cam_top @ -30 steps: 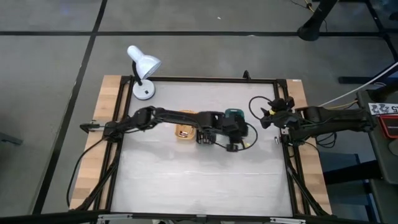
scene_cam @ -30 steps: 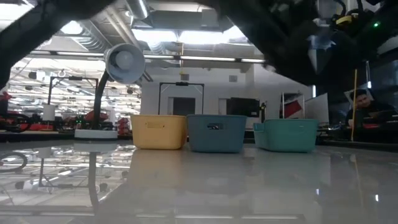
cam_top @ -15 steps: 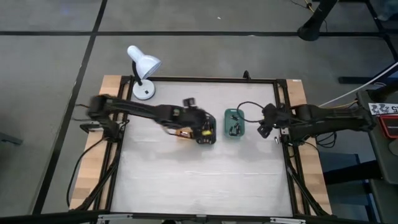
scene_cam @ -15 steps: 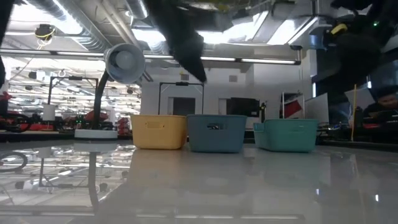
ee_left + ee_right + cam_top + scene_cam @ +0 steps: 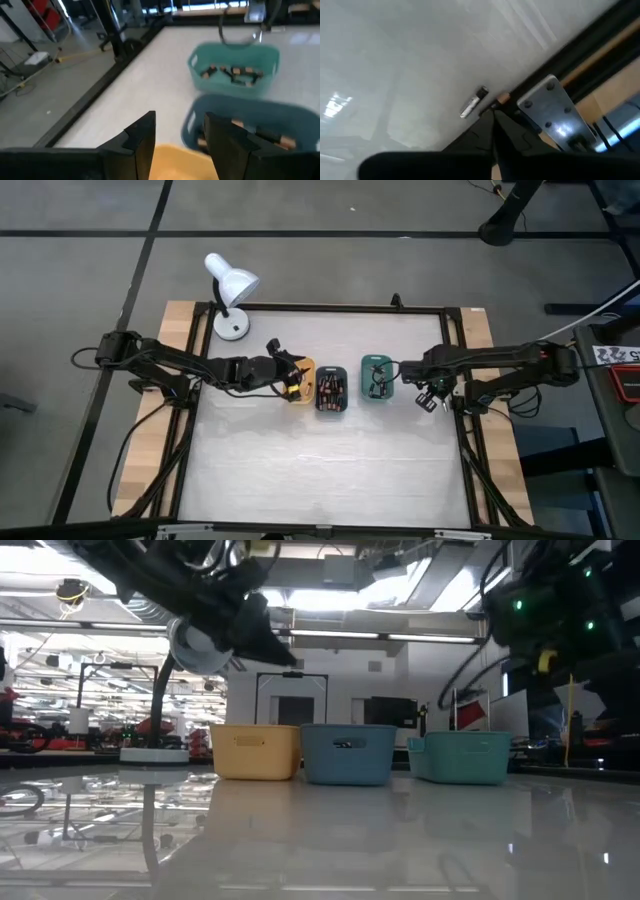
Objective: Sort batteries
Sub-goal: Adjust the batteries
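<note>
Three small trays stand in a row mid-table: orange (image 5: pixel 302 376), dark teal (image 5: pixel 332 393) and green (image 5: pixel 377 378). Batteries (image 5: pixel 232 73) lie in the green tray (image 5: pixel 235 70), and more lie in the dark teal tray (image 5: pixel 250 131). My left gripper (image 5: pixel 291 381) hovers open over the orange tray (image 5: pixel 175 161), pointing toward the other two. My right gripper (image 5: pixel 430 395) is shut and points steeply down near the table's right rail. One loose battery (image 5: pixel 473 103) lies flat on the table just beyond its fingertips (image 5: pixel 493 120), apart from them.
A white desk lamp (image 5: pixel 228 288) stands at the far left corner. A black frame rail (image 5: pixel 458 360) runs round the table, close beside my right gripper. The near half of the white tabletop (image 5: pixel 320 470) is bare.
My left arm has drawn back toward the table's left edge, from over the dark teal and green trays to over the orange tray. My right gripper has tipped from nearly level to steeply down and has sunk a little toward the near edge, beside the right rail.
</note>
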Robot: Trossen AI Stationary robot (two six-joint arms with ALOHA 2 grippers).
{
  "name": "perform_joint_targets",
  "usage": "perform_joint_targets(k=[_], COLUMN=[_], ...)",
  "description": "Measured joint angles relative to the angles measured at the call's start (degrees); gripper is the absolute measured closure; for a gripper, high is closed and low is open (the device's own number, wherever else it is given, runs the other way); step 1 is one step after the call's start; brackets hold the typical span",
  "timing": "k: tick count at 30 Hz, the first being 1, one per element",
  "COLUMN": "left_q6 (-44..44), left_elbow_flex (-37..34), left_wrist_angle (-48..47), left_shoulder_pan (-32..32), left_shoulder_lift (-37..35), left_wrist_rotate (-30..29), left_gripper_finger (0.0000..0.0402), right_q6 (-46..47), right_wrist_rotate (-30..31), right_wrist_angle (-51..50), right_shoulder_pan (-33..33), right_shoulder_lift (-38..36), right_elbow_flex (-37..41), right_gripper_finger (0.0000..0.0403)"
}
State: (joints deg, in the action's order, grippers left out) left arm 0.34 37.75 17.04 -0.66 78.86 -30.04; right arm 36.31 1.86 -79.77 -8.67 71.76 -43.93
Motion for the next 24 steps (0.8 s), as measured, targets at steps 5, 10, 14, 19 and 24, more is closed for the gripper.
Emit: perform_joint_targets(k=[5,10,14,19,24], left_q6=[1.95,3.07,2.96,2.84,2.75], left_elbow_flex=[0.07,0.07,0.07,0.07,0.07], left_wrist_angle=[-0.35,-0.57,-2.00,-2.46,-2.80], left_shoulder_pan=[0.01,-0.22,-0.22,-0.22,-0.22], left_shoulder_lift=[-0.01,-0.01,-0.01,-0.01,-0.01], left_wrist_rotate=[0.01,0.00,0.00,0.00,0.00], left_gripper_finger=[0.0245,0.0245,0.0245,0.0245,0.0245], right_q6=[2.25,2.35,5.62,10.90,18.16], right_wrist_rotate=[0.03,0.02,1.48,1.72,-8.06], right_wrist_angle=[1.57,1.86,1.77,1.60,5.77], right_shoulder_pan=[-0.02,-0.02,-0.11,-0.37,3.51], right_shoulder_lift=[4.62,6.13,4.38,2.93,2.98], right_elbow_flex=[0.52,0.75,0.75,0.81,2.45], right_gripper_finger=[0.0397,0.0401,0.0401,0.0402,0.0402])
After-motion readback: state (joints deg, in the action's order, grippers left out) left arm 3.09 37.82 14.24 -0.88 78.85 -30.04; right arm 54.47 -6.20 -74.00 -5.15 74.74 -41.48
